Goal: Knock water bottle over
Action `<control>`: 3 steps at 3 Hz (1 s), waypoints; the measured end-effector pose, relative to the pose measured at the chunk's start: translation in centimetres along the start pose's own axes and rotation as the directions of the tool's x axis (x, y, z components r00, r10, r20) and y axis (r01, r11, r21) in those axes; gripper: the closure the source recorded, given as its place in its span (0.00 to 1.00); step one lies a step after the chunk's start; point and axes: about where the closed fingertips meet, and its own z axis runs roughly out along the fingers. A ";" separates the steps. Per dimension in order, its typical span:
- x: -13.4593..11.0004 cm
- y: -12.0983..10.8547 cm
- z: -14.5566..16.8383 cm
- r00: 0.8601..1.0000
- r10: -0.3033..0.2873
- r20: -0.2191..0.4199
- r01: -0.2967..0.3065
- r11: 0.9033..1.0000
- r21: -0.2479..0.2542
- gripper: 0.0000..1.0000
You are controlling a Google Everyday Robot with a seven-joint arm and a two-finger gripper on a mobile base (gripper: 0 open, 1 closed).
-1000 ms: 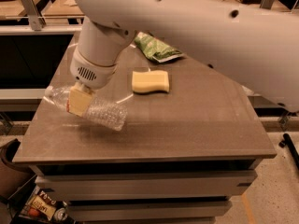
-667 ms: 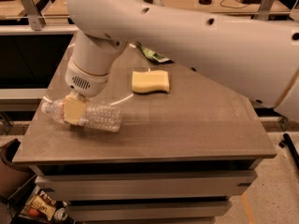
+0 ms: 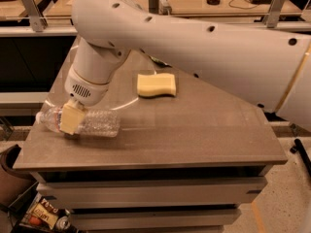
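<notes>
The water bottle [image 3: 95, 123], clear ribbed plastic, lies on its side near the left front of the table [image 3: 194, 130]. Its cap end points left towards the table's left edge. My gripper [image 3: 72, 119] hangs from the big white arm and sits over the bottle, a little in from its cap end. One cream finger pad [image 3: 71, 120] lies across the front of the bottle and hides its label. The other finger is hidden behind it.
A yellow sponge [image 3: 156, 84] lies in the middle of the table towards the back. The white arm [image 3: 204, 42] crosses the back and right of the table. A shelf with clutter runs behind. Bins and cans sit on the floor at the lower left.
The bottle went from tilted to lying flat on the table. The gripper moved down and left with it towards the table's left edge.
</notes>
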 end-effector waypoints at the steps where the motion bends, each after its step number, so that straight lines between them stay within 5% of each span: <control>1: -0.1 0.1 0.0 1.000 -0.003 -0.001 0.003 1.000 0.000 0.59; 3: -0.2 0.4 0.0 1.000 -0.008 -0.002 0.008 1.000 0.001 0.13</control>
